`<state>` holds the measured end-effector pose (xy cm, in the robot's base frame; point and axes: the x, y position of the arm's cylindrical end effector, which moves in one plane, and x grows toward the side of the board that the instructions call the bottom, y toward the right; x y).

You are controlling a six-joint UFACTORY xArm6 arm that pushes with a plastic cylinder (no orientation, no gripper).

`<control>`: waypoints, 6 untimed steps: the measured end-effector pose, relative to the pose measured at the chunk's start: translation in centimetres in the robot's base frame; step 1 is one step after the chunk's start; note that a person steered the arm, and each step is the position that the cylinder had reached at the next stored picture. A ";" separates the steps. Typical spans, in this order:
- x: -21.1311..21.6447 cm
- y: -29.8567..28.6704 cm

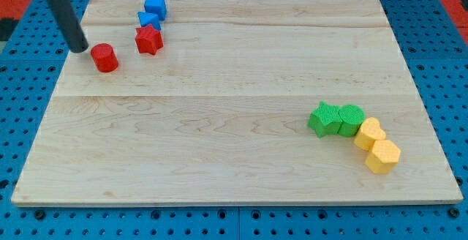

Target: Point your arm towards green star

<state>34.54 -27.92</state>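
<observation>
- My tip (79,49) is at the upper left part of the desk (219,123), and the dark rod goes up from it to the view's top left corner
- There is no gripper on this arm, only the rod, so nothing is spread, pressed together or pinched
- The red cylinder (104,57) stands just beside my tip, on its right, with a small gap between them
- The red star (149,40) is near the cylinder, a little more to the view's right and top
- Two blue blocks are above the red star: a small blue block (149,20) touching it, whose shape I cannot tell, and a blue cube (155,6) behind that one
- The green star (323,118) is far from my tip, at the lower right part of the desk
- A green cylinder (351,118) touches the green star on its right side
- Two yellow blocks follow in a row going down to the right: the upper yellow block (369,133) touches the green cylinder, and the lower yellow block (383,155) touches the upper one
</observation>
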 end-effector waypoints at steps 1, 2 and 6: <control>1.3 2.4; 2.0 6.5; 8.0 5.5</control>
<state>42.58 -22.39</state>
